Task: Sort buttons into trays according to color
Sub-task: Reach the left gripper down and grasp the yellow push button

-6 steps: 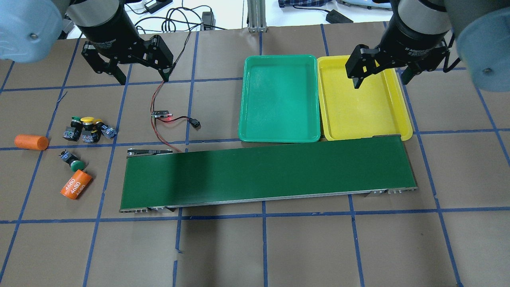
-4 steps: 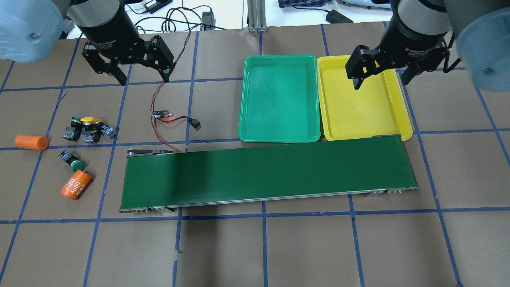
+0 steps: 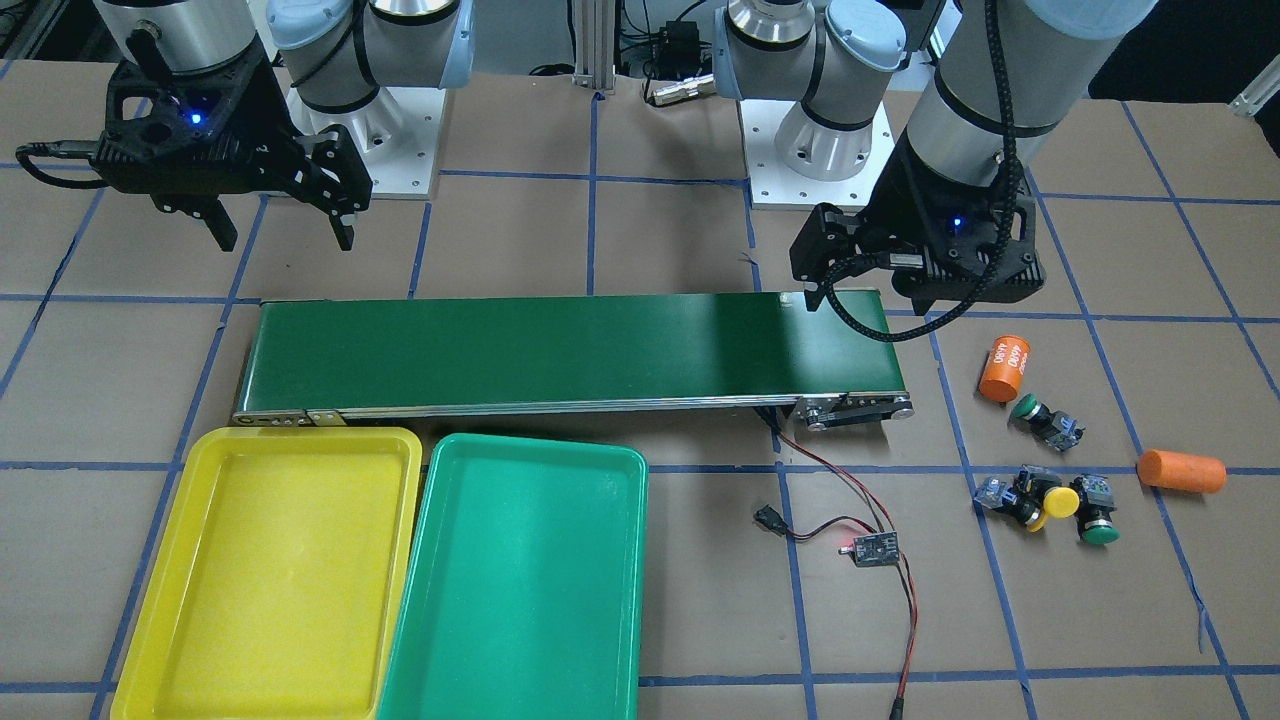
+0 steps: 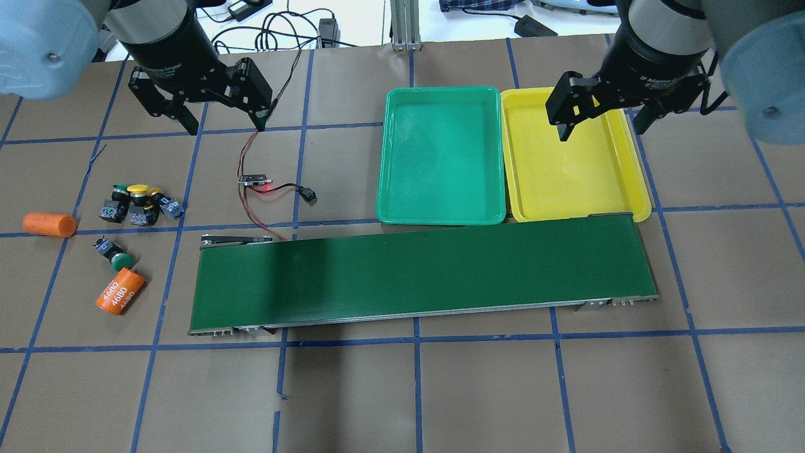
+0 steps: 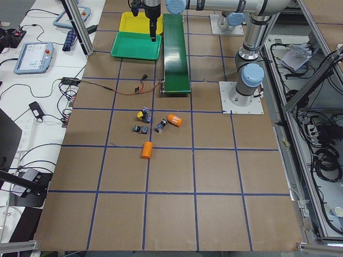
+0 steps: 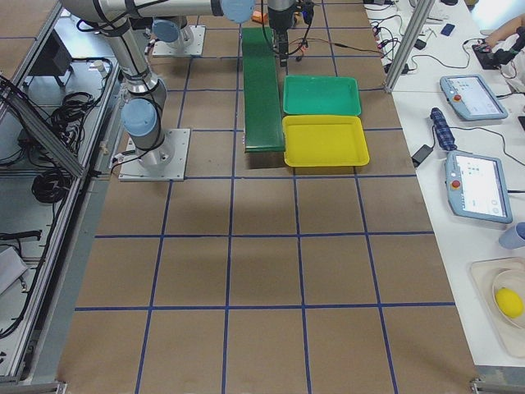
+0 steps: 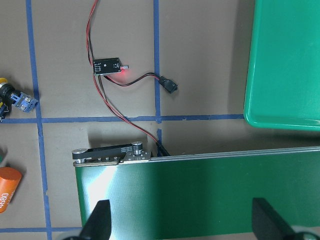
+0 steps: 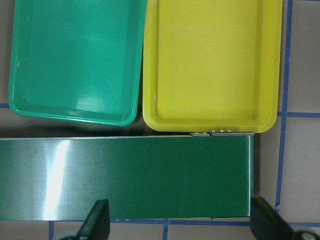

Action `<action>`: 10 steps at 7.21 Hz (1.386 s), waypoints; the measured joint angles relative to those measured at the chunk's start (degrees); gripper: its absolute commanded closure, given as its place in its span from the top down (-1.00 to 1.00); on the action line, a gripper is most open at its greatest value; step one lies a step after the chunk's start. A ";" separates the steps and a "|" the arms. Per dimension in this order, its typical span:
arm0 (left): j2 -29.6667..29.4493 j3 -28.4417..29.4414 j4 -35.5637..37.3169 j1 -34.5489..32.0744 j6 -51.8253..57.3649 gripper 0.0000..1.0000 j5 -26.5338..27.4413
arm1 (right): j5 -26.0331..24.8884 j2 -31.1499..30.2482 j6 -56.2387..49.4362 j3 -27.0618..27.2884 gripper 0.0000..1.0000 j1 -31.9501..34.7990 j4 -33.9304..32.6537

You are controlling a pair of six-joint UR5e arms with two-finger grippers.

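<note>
Both arms hang above the table with fingers spread wide and empty, the left gripper [image 4: 226, 126] over the far-left area and the right gripper [image 4: 602, 131] over the yellow tray [image 4: 636, 189]. That tray sits side by side with the green tray [image 4: 440, 217] toward the far edge, just beyond the conveyor belt [image 4: 421, 270]. Near the left edge lie the buttons: a cluster of three [image 4: 135, 204], and a lone green-capped button [image 4: 116, 255] just beside an orange cylinder [image 4: 119, 290]. A second cylinder [image 4: 50, 224] lies closer to that edge.
</note>
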 measured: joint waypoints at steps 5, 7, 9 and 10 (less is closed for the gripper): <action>-3.00 -2.75 1.15 14.04 17.14 1.00 -0.44 | 0.06 0.00 0.05 0.00 1.00 0.00 0.14; -7.95 -5.28 7.48 20.23 27.78 1.00 -0.28 | 0.06 0.00 0.02 0.09 1.00 0.00 0.17; -14.56 -9.64 18.47 26.17 40.54 1.00 -0.13 | 0.12 -0.05 0.12 0.58 1.00 0.00 0.12; -17.78 -11.64 23.45 28.77 45.02 1.00 -0.10 | 0.14 -0.10 0.15 0.82 1.00 0.00 0.10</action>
